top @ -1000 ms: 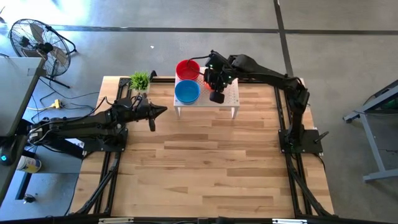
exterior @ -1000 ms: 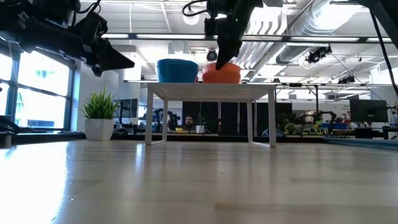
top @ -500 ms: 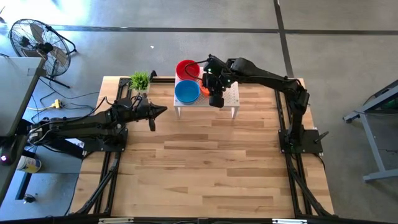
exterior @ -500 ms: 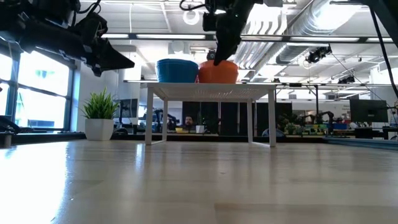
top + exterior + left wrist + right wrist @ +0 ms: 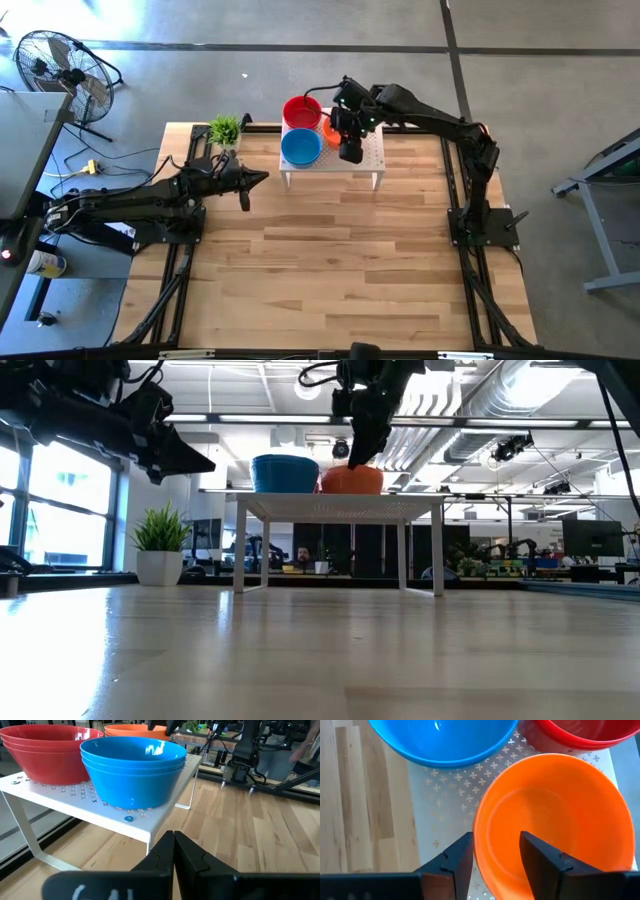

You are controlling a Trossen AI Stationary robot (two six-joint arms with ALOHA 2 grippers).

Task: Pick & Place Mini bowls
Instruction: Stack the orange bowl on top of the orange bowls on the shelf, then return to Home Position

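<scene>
Right claw (image 5: 349,152) hangs over the white perforated stand (image 5: 366,160), upper centre of the high view, fingers spread either side of the orange bowl's (image 5: 555,825) near rim, gripping nothing. Right wrist view shows the orange bowl sitting on the stand, beside the blue bowls (image 5: 442,740) and red bowls (image 5: 580,732); the high view mostly hides it under the arm. Left wrist view shows blue and red as stacks, probably three each. Left claw (image 5: 262,177) clenched, empty, above the bench (image 5: 330,270) left of the stand.

Glossy plastic bowls (image 5: 132,770), light wood table (image 5: 330,260)
</scene>
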